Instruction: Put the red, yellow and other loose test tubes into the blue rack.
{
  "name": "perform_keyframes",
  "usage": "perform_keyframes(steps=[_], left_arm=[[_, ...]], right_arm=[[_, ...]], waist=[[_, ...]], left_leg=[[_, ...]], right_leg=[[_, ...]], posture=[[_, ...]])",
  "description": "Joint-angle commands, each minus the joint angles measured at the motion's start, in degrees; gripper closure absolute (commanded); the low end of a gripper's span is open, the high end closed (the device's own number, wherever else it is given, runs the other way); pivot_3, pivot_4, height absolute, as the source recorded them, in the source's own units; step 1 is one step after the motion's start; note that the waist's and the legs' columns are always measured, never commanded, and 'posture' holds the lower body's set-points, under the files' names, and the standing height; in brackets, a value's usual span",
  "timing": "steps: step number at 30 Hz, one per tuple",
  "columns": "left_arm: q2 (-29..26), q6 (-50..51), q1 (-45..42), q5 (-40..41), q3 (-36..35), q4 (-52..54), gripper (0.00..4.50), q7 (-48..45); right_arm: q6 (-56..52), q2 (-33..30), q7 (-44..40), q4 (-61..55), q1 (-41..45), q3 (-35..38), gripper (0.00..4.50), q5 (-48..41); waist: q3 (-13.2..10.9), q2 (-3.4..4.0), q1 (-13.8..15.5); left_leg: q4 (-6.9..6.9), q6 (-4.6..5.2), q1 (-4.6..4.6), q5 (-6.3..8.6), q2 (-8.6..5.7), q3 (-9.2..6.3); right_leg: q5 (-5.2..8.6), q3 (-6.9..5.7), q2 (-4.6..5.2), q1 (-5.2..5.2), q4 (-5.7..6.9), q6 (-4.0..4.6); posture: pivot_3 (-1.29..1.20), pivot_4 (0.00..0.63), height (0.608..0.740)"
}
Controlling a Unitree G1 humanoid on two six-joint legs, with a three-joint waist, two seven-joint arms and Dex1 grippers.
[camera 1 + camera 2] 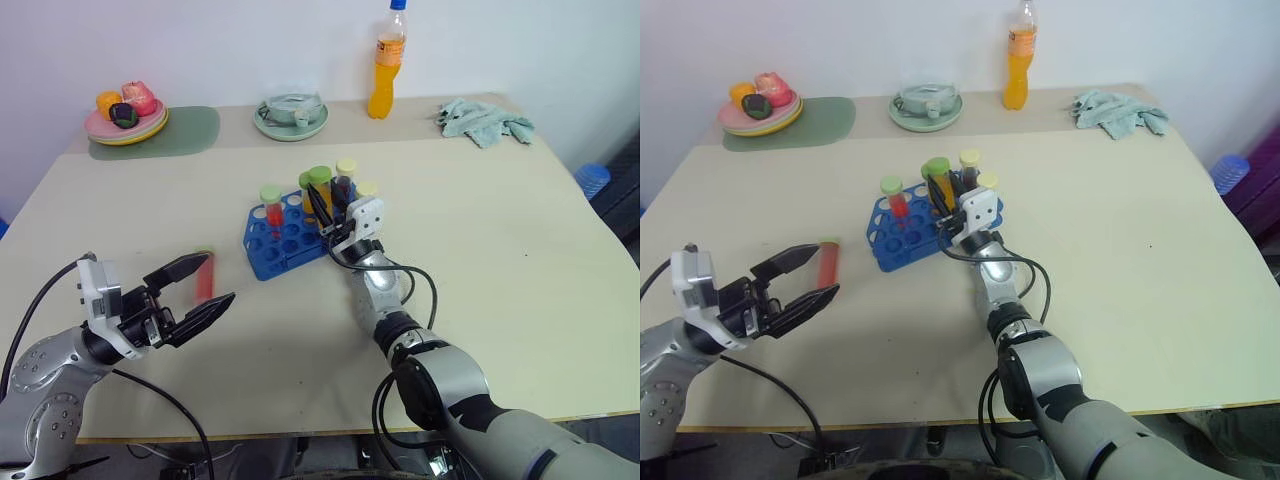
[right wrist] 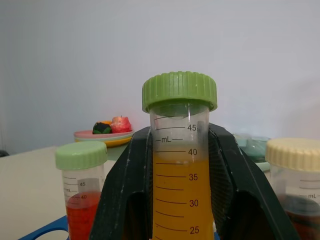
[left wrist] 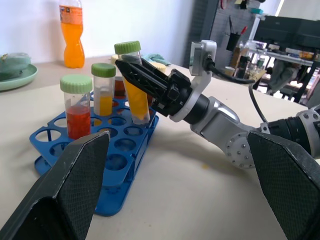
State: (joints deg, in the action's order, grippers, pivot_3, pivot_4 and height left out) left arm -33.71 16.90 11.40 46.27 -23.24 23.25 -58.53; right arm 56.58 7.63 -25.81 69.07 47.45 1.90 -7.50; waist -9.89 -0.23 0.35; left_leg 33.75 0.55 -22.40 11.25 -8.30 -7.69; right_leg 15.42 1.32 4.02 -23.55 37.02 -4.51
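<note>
Right gripper (image 3: pixel 132 67) clenched on yellow tube (image 2: pixel 180 165) over blue rack (image 1: pixel 280 240), tube's foot hidden; left gripper (image 1: pixel 205 288) spread wide, empty; red tube (image 3: pixel 77 112) racked.

Yellow-orange tube (image 2: pixel 179 165) in right claw (image 2: pixel 180 200)
</note>
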Motion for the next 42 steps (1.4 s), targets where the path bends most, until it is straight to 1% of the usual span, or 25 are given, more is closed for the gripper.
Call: perform_keyframes(steps=[1, 2, 7, 9, 12, 15, 17, 19, 21, 23, 26, 28, 29, 30, 31, 33, 34, 36, 39, 42], left_arm=[[0.24, -1.64, -0.37, -0.23, 0.05, 0.07, 0.0, -0.58], [0.53, -2.04, -0.5, -0.48, 0.34, -0.52, 0.0, -0.91], [1.53, -3.48, -1.87, -1.47, 2.07, -2.94, 0.0, -2.22], [1.78, -3.96, -2.51, -1.7, 2.82, -3.7, 0.0, -2.56], [2.19, -4.43, -3.23, -2.21, 3.47, -4.62, 0.0, -3.08], [2.55, -5.0, -3.63, -2.55, 4.07, -5.3, 0.0, -3.43], [2.86, -5.5, -3.74, -2.81, 4.59, -5.7, 0.0, -3.61], [3.12, -6.02, -3.79, -3.09, 5.12, -6.26, 0.0, -4.21], [3.36, -6.6, -3.92, -3.54, 5.71, -6.91, 0.0, -4.81], [3.58, -7.23, -4.33, -4.13, 6.47, -7.76, 0.0, -5.5], [3.98, -8.07, -5.17, -4.69, 7.49, -8.96, 0.0, -6.25], [4.48, -8.57, -6.18, -5.03, 8.35, -10.0, 0.0, -6.8], [4.72, -8.82, -6.65, -5.22, 8.88, -10.46, 0.0, -7.02], [4.96, -9.06, -7.22, -5.47, 9.43, -10.98, 0.0, -7.33], [5.15, -9.24, -7.77, -5.67, 9.91, -11.43, 0.0, -7.61], [5.56, -9.42, -8.58, -5.97, 10.55, -11.97, 0.0, -7.84], [5.69, -9.67, -9.28, -6.17, 11.08, -12.51, 0.0, -8.23], [5.94, -9.98, -10.32, -6.37, 11.77, -13.17, 0.0, -8.54], [6.18, -10.19, -11.02, -6.52, 12.14, -13.28, 0.0, -8.44], [6.37, -10.28, -11.01, -6.6, 12.28, -12.8, 0.0, -8.15]], right_arm=[[5.75, 3.99, -1.77, -2.83, -2.62, -3.23, 3.7, 3.32], [7.37, 3.49, -2.54, -4.01, -2.89, -4.42, 3.7, 4.22], [7.74, 2.27, -9.16, -11.17, -4.05, -7.28, 3.7, 0.41], [5.13, 1.07, -10.94, -15.17, -4.12, -7.48, 3.7, -1.6], [-2.9, -1.41, -13.84, -23.96, -5.37, -7.95, 3.7, -4.99], [-16.79, -6.71, -16.14, -38.59, -8.84, -8.64, 3.7, -8.37], [-27.55, -12.28, -17.32, -49.9, -11.89, -8.77, 3.7, -10.65], [-38.95, -18.41, -16.74, -60.42, -15.2, -7.81, 3.7, -12.85], [-47.99, -24.32, -17.29, -69.17, -18.56, -6.87, 3.7, -15.56], [-58.46, -30.87, -15.68, -78.01, -22.15, -4.76, 3.7, -17.58], [-70.98, -38.64, -12.7, -87.66, -26.12, -1.49, 3.7, -19.64], [-84.07, -47.08, -11.31, -92.96, -27.31, -0.16, 3.7, -19.23], [-90.65, -50.93, -12.14, -94.04, -27.08, 0.38, 3.7, -21.37], [-97.07, -54.79, -16.03, -93.48, -26.13, 0.58, 3.7, -26.07], [-100.4, -56.53, -16.06, -92.86, -25.65, 0.97, 3.7, -26.79], [-104.27, -59.42, -16.66, -91.78, -25.02, 0.01, 3.7, -26.43], [-105.97, -62.17, -18.2, -90.77, -24.91, -2.78, 3.7, -24.33], [-111.34, -65.56, -20.8, -89.07, -24.22, -6.27, 3.7, -23.95], [-110.06, -70.13, -26.38, -88.47, -24.69, -10.71, 3.7, -21.52], [-109.65, -72.09, -30.55, -85.29, -23.73, -14.31, 3.7, -19.26]], waist=[[-0.01, -0.01, -0.39], [-0.01, -0.01, -0.76], [-0.02, -0.03, -1.55], [-0.05, -0.04, -1.55], [-0.06, -0.04, -1.44], [-0.07, -0.06, -1.01], [-0.07, -0.07, -0.71], [-0.06, -0.11, -0.7], [-0.06, -0.1, -0.85], [-0.07, -0.1, -0.85], [-0.11, -0.12, -1.05], [-0.16, -0.07, -0.91], [-0.18, -0.09, -0.87], [-0.19, -0.08, -0.79], [-0.22, -0.09, -0.76], [-0.22, -0.25, -0.86], [-0.23, -0.24, -0.87], [-0.23, -0.25, -0.78], [-0.25, -0.19, -0.78], [-0.25, -0.19, -0.82]], left_leg=[[-0.06, 0.0, -0.01, 0.0, 0.0, 0.0], [-0.11, -0.01, -0.01, 0.0, 0.0, 0.01], [-0.5, -0.13, -0.01, -0.09, 0.0, 0.01], [-0.58, -0.18, -0.01, -0.12, 0.05, 0.01], [-0.61, -0.24, -0.01, -0.12, 0.12, 0.01], [-0.6, -0.26, -0.04, -0.1, 0.13, 0.01], [-0.59, -0.26, -0.12, -0.09, 0.12, 0.01], [-0.55, -0.25, -0.33, -0.09, 0.11, 0.01], [-0.45, -0.22, -0.75, -0.11, 0.11, 0.03], [-0.41, -0.15, -1.0, -0.16, 0.12, 0.05], [-0.41, -0.06, -1.08, -0.12, 0.14, 0.11], [-0.35, -0.01, -1.12, -0.09, 0.15, 0.15], [-0.23, 0.02, -1.19, -0.07, 0.15, 0.17], [-0.11, 0.06, -1.25, -0.04, 0.15, 0.16], [0.15, 0.15, -1.37, 0.02, 0.16, 0.14], [0.32, 0.13, -1.47, 0.1, 0.16, 0.14], [0.37, 0.16, -1.48, 0.13, 0.16, 0.21], [0.42, 0.23, -1.53, 0.17, 0.16, 0.31], [0.43, 0.4, -1.68, 0.15, 0.16, 0.27], [0.41, 0.5, -1.82, 0.21, 0.16, 0.25]], right_leg=[[0.01, 0.0, 0.0, -0.04, 0.0, 0.01], [0.02, 0.0, 0.0, -0.06, -0.01, 0.02], [0.03, 0.02, 0.02, -0.12, 0.0, 0.04], [0.03, 0.02, 0.0, -0.14, 0.04, 0.04], [0.06, 0.01, -0.04, -0.17, 0.07, 0.1], [0.09, 0.02, -0.04, -0.21, 0.05, 0.15], [0.1, 0.02, 0.0, -0.42, -0.01, 0.16], [0.1, 0.02, 0.02, -0.57, -0.02, 0.17], [0.09, 0.0, 0.04, -0.79, 0.01, 0.16], [0.08, -0.03, 0.07, -1.05, 0.02, 0.14], [0.08, -0.06, 0.12, -1.09, -0.03, 0.13], [0.08, -0.07, 0.14, -1.09, -0.08, 0.14], [0.09, -0.1, 0.16, -1.08, -0.1, 0.14], [0.09, -0.15, 0.16, -1.06, -0.1, 0.14], [0.09, -0.25, 0.16, -1.03, -0.1, 0.13], [0.07, -0.4, 0.27, -1.01, -0.16, 0.1], [0.03, -0.69, 0.55, -1.0, -0.18, 0.05], [-0.01, -0.85, 0.7, -1.01, -0.26, -0.02], [-0.1, -1.02, 0.76, -1.05, -0.47, -0.14], [-0.23, -1.12, 0.75, -1.06, -0.71, -0.37]], posture=[[0.0, 0.15, 0.74], [0.0, 0.15, 0.74], [0.0, 0.15, 0.74], [0.0, 0.15, 0.74], [0.0, 0.15, 0.74], [0.0, 0.15, 0.74], [0.0, 0.15, 0.74], [0.0, 0.15, 0.74], [0.0, 0.15, 0.74], [0.0, 0.15, 0.74], [0.0, 0.15, 0.74], [0.0, 0.15, 0.74], [0.0, 0.15, 0.74], [0.0, 0.15, 0.74], [0.0, 0.15, 0.74], [0.0, 0.15, 0.74], [0.0, 0.15, 0.74], [0.0, 0.15, 0.74], [0.0, 0.15, 0.74], [0.0, 0.15, 0.74]])
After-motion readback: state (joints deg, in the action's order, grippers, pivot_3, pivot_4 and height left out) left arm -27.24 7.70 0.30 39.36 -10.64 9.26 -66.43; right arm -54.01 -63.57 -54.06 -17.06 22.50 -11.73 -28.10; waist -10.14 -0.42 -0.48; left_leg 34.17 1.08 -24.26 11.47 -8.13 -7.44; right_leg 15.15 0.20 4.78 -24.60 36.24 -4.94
